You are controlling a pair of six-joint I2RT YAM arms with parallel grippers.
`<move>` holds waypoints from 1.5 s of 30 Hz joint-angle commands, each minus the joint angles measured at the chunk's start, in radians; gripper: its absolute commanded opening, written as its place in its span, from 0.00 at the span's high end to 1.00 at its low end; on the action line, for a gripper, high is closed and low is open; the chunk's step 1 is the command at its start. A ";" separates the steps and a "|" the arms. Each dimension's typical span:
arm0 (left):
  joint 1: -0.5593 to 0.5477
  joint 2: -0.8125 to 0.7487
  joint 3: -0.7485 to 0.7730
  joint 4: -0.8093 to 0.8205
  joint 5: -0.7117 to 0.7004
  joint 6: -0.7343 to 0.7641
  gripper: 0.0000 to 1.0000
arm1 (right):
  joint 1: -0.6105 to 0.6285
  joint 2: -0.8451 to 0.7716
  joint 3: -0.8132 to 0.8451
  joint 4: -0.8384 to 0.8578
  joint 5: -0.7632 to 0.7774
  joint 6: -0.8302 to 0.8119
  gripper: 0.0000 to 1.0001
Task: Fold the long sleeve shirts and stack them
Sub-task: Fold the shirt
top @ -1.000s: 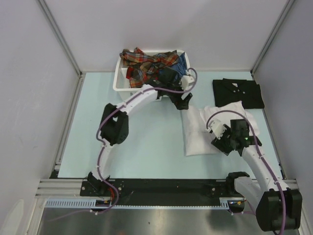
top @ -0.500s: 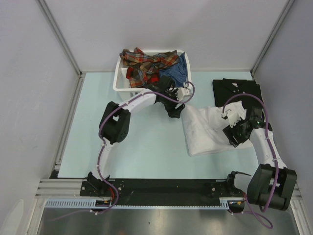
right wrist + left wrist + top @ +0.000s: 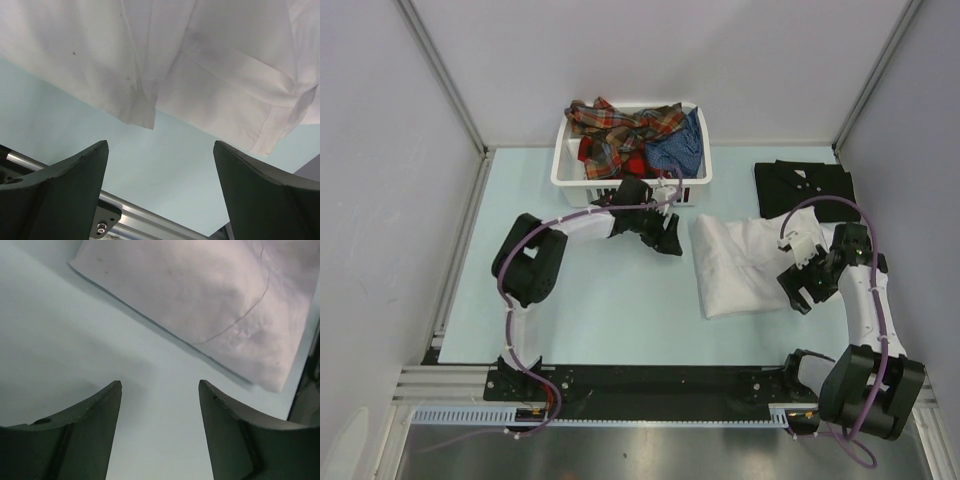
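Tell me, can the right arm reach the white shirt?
Probably yes. The right gripper hangs open close by the white shirt, and nothing sits between them to block it.

Robot lab cell: plain grey panel walls point(image 3: 670, 60), aluminium frame rails point(image 3: 450, 380), pale green tabletop point(image 3: 610, 310).

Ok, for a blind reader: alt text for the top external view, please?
A white shirt lies rumpled on the table between the open left end effector and open right end effector. A folded black shirt lies at the far right; a white basket holds plaid shirts and a blue shirt.
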 commanded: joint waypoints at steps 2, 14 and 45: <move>0.006 -0.007 -0.063 0.344 0.066 -0.476 0.34 | -0.072 -0.006 0.089 -0.014 -0.045 0.037 0.07; -0.030 0.162 -0.125 0.607 -0.032 -0.824 0.49 | -0.299 0.088 0.250 -0.033 -0.076 0.152 0.06; -0.060 0.163 -0.250 0.715 -0.164 -0.932 0.44 | -0.422 0.111 0.301 -0.069 -0.071 0.187 0.01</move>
